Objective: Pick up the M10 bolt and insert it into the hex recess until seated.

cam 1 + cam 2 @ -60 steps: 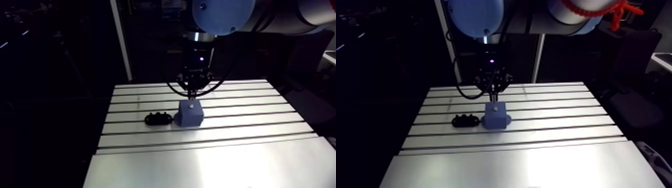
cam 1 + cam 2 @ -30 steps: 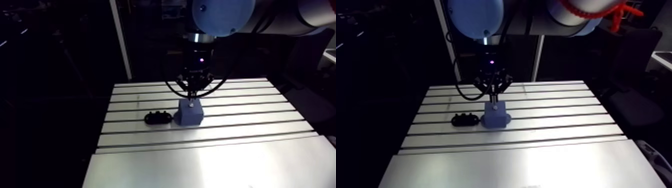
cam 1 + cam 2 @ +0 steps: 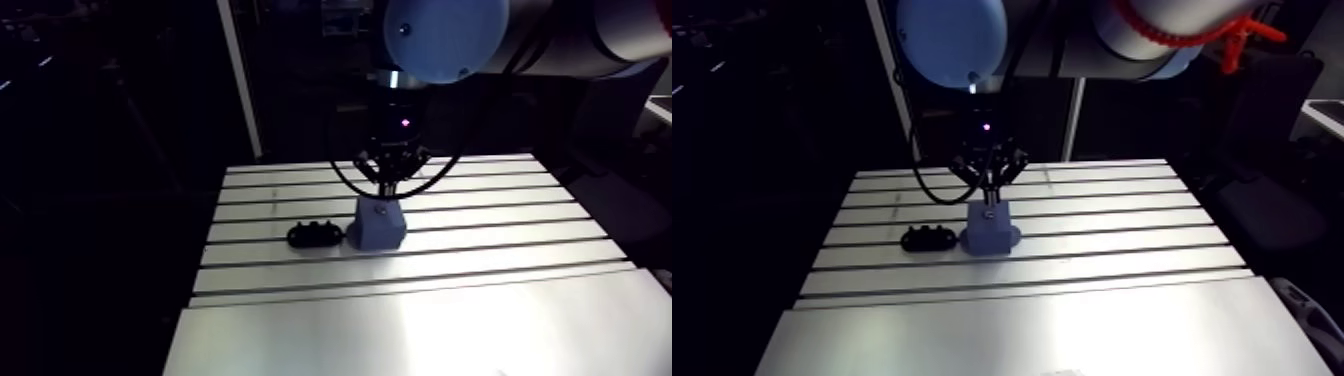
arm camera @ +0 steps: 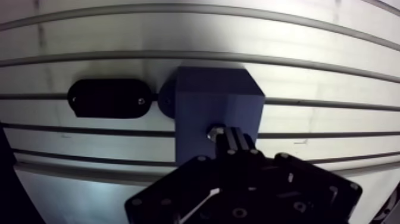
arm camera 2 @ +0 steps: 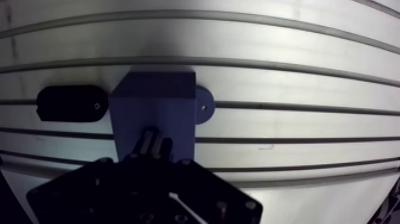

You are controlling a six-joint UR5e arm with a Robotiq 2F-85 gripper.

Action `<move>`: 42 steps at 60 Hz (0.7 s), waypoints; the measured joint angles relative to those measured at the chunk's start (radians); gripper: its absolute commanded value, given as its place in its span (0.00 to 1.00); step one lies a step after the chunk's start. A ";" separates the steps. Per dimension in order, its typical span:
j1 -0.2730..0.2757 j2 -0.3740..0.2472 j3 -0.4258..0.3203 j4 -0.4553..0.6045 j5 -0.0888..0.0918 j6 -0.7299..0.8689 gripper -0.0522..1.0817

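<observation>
The gripper [image 4: 231, 137] hangs over a blue block [image 4: 217, 98] on the slotted table [image 4: 327, 77], fingers close together, not holding the bolt [image 4: 214, 131] at the block's top. If the bolt is tilted, or its hex turned off the recess, it may jam or slip free.

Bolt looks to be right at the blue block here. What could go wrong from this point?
1. The M10 bolt shows only as a small glint at the tip of the gripper, over the blue block. The hex recess is hidden, so a misaligned hex could jam or stay unseated.
2. If knocked loose, the bolt could drop onto the slotted table and lodge in a groove.
</observation>
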 measured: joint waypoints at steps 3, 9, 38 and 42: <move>0.000 0.000 0.000 -0.001 0.000 0.000 1.00; 0.000 0.000 -0.001 0.000 0.001 -0.001 1.00; 0.004 0.000 -0.001 0.004 0.011 -0.001 0.99; 0.004 0.002 0.000 0.004 0.011 -0.001 0.99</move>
